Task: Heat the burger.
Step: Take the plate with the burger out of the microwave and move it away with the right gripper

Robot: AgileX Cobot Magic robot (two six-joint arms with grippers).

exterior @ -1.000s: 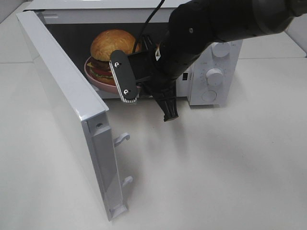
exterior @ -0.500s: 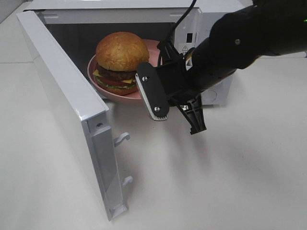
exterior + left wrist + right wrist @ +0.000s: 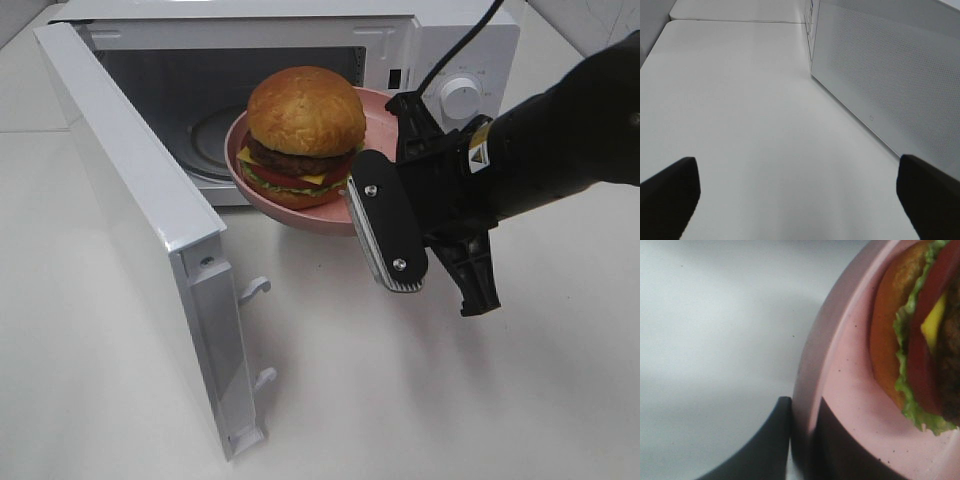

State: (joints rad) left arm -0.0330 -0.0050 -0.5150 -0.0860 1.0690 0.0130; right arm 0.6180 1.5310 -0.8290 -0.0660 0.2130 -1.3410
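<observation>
The burger (image 3: 303, 125), with its golden bun, dark patty, cheese, tomato and lettuce, sits on a pink plate (image 3: 300, 210). The plate hangs in the air just in front of the open microwave (image 3: 440, 45), out of its cavity. My right gripper (image 3: 362, 208) is shut on the plate's right rim. In the right wrist view its dark fingers (image 3: 770, 440) pinch the pink plate (image 3: 840, 385) beside the burger (image 3: 915, 340). My left gripper (image 3: 800, 200) is open over bare table and is not in the high view.
The microwave's door (image 3: 130, 200) stands wide open to the left, with its latch hooks (image 3: 255, 290) sticking out. A glass turntable (image 3: 205, 135) lies in the cavity. Two dials (image 3: 460, 97) are on the right panel. A white perforated panel (image 3: 890, 75) stands beside the left gripper.
My right gripper has drawn the plate and burger out of the microwave cavity, rightward and toward the front. The door has not moved.
</observation>
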